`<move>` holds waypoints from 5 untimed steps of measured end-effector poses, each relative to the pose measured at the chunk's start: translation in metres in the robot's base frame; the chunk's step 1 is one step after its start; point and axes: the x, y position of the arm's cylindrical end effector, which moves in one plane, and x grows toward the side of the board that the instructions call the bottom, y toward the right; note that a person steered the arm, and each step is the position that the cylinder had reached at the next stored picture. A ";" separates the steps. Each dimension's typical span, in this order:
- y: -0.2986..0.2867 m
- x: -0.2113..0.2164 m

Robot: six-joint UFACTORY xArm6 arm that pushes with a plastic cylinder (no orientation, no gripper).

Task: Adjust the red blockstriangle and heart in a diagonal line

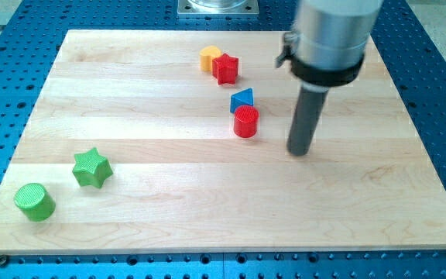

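- My tip (301,152) stood on the wooden board (169,209), right of centre, below the grey cylindrical housing (333,39) of the arm.
- The arm carried no claw; it ended in a plain dark rod, which held nothing and touched no block.
- The red cylinder (245,122) stood near the tip, on the view's left of it, with bare board between them.
- The blue triangle (242,98) sat directly above the red cylinder, touching it or very nearly so.
- The red star (225,69) lay further toward the view's top and slightly left, pressed against the orange block (210,57); the orange block's shape could not be made out with certainty.
- The red star, blue triangle and red cylinder formed a rough slanting run from upper left to lower right.
- The green star (91,168) and green cylinder (35,201) sat well apart from the others, at the view's lower left.
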 end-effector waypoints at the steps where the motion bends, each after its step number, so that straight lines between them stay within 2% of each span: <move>1: -0.004 -0.022; 2: -0.087 -0.015; 3: -0.183 0.021; 4: -0.132 0.012; 5: -0.106 -0.025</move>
